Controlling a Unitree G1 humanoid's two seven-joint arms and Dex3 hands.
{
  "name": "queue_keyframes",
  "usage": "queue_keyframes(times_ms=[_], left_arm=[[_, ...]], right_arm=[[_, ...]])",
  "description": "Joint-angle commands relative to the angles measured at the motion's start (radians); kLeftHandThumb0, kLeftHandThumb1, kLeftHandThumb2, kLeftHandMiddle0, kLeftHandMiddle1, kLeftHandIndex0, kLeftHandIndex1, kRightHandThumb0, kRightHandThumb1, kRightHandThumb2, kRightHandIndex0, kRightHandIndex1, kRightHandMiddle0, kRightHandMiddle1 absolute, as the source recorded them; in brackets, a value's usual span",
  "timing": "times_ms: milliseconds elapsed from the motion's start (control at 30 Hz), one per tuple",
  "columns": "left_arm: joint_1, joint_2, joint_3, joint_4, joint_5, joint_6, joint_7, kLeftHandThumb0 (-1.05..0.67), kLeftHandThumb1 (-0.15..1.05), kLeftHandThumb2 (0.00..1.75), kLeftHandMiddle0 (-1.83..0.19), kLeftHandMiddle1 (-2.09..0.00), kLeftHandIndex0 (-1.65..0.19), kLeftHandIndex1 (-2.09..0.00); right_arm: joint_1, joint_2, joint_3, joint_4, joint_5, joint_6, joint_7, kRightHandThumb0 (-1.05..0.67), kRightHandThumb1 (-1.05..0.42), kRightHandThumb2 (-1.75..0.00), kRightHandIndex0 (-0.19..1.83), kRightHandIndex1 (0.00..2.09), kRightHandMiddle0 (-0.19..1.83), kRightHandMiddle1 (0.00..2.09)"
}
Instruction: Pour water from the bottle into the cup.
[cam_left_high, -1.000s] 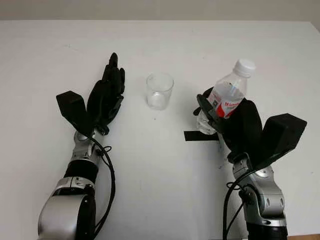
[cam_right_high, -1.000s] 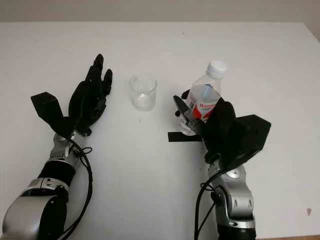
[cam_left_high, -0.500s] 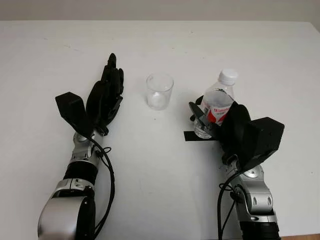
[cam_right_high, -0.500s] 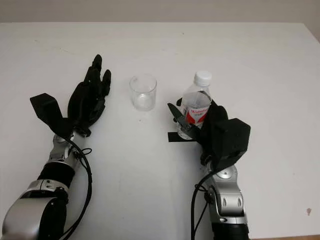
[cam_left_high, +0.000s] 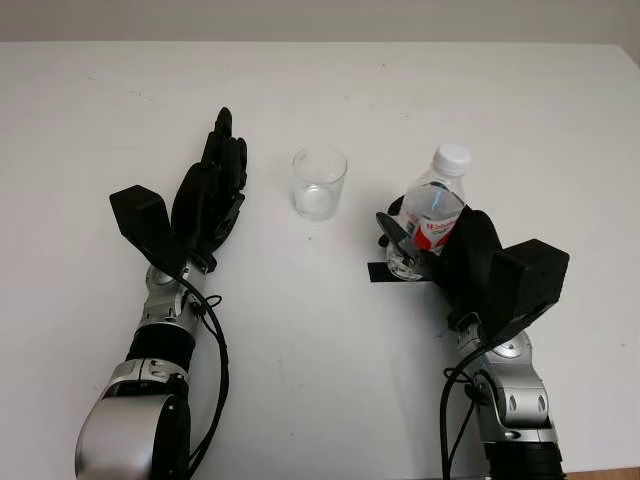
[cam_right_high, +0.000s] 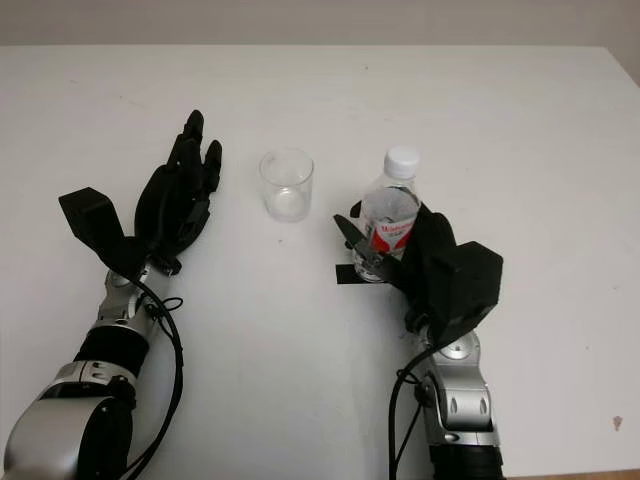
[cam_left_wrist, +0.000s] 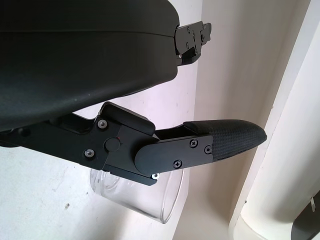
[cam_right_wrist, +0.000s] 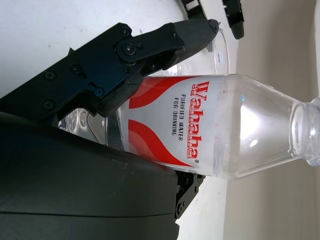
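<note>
White tabletop (cam_left_high: 330, 380) spreads wide around my two hands, with bare surface running to the far edge and out to both sides, and a broad bare stretch toward me between my arms. My right hand (cam_left_high: 440, 240) is closed around the bottle (cam_left_high: 428, 215), fingers wrapped over its lower body, at the right of centre. The bottle stands close to upright, its long axis vertical with a slight lean, white cap (cam_left_high: 451, 158) on top, and its base sits at a strip of black tape (cam_left_high: 385, 272) stuck to the table. I cannot tell whether the base touches the surface. On the bottle's red-and-white label (cam_right_wrist: 170, 122) I read "Wahaha" and beneath it "PURIFIED WATER FOR DRINKING".

The cup (cam_left_high: 319, 183), clear plastic, stands upright with its mouth up, to the left of the bottle and a little farther from me, with a gap of bare table between them. My left hand (cam_left_high: 212, 190) is open, holding nothing, just left of the cup, fingers pointing away from me. In my left wrist view the cup shows partly behind one finger's middle joint.
</note>
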Motion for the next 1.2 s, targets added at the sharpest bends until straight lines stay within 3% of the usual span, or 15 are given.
queue_keyframes(times_ms=[0, 133, 200, 267, 300, 400, 567, 833, 1167], left_arm=[[0.015, 0.007, -0.002, 0.009, 0.006, -0.007, -0.007, -0.85, 1.05, 0.60, 0.19, 0.00, 0.19, 0.00], [0.009, 0.008, 0.000, 0.011, 0.003, -0.003, -0.011, -0.85, 1.05, 0.61, 0.19, 0.00, 0.19, 0.00], [0.007, 0.008, 0.000, 0.012, 0.004, -0.002, -0.010, -0.85, 1.05, 0.60, 0.19, 0.00, 0.19, 0.00], [0.004, 0.008, 0.001, 0.015, 0.002, -0.003, -0.012, -0.85, 1.05, 0.60, 0.19, 0.00, 0.19, 0.00], [0.002, 0.007, 0.002, 0.017, 0.000, -0.003, -0.013, -0.84, 1.05, 0.60, 0.19, 0.00, 0.19, 0.00], [0.000, 0.006, 0.002, 0.021, 0.001, -0.009, -0.015, -0.84, 1.05, 0.61, 0.19, 0.00, 0.19, 0.00], [-0.004, 0.008, 0.002, 0.025, 0.002, -0.015, -0.014, -0.85, 1.05, 0.60, 0.19, 0.00, 0.19, 0.00], [-0.009, 0.012, 0.009, 0.031, -0.009, -0.009, -0.024, -0.86, 1.05, 0.57, 0.19, 0.00, 0.19, 0.00], [-0.006, 0.014, 0.003, 0.027, 0.001, -0.007, -0.015, -0.86, 1.05, 0.59, 0.19, 0.00, 0.19, 0.00]], right_arm=[[0.045, -0.014, 0.016, -0.007, -0.005, 0.020, 0.018, -0.53, -1.05, -0.26, 0.83, 2.09, 0.53, 2.09], [0.085, -0.032, 0.023, -0.005, 0.018, -0.013, 0.082, -0.57, -1.05, -0.13, 0.22, 2.03, 0.13, 2.05], [0.115, -0.083, 0.049, -0.063, -0.003, 0.025, 0.133, -0.61, -1.03, -0.07, 0.00, 1.48, -0.06, 1.72], [0.135, -0.126, 0.064, -0.118, -0.014, 0.064, 0.179, -0.63, -0.99, -0.06, 0.03, 0.73, -0.08, 1.12], [0.140, -0.137, 0.067, -0.132, -0.015, 0.072, 0.190, -0.63, -0.98, -0.05, 0.07, 0.48, -0.05, 0.90], [0.159, -0.158, 0.071, -0.156, -0.015, 0.059, 0.217, -0.64, -0.95, -0.05, 0.08, 0.13, -0.01, 0.53], [0.177, -0.161, 0.067, -0.157, -0.011, 0.035, 0.226, -0.67, -0.94, -0.05, -0.01, 0.03, -0.04, 0.34], [0.196, -0.139, 0.046, -0.146, 0.013, 0.017, 0.194, -0.72, -0.90, -0.05, -0.13, 0.02, -0.08, 0.21], [0.203, -0.102, 0.014, -0.055, -0.055, -0.196, 0.055, -0.88, -0.89, -0.05, -0.19, 0.00, -0.19, 0.09]])
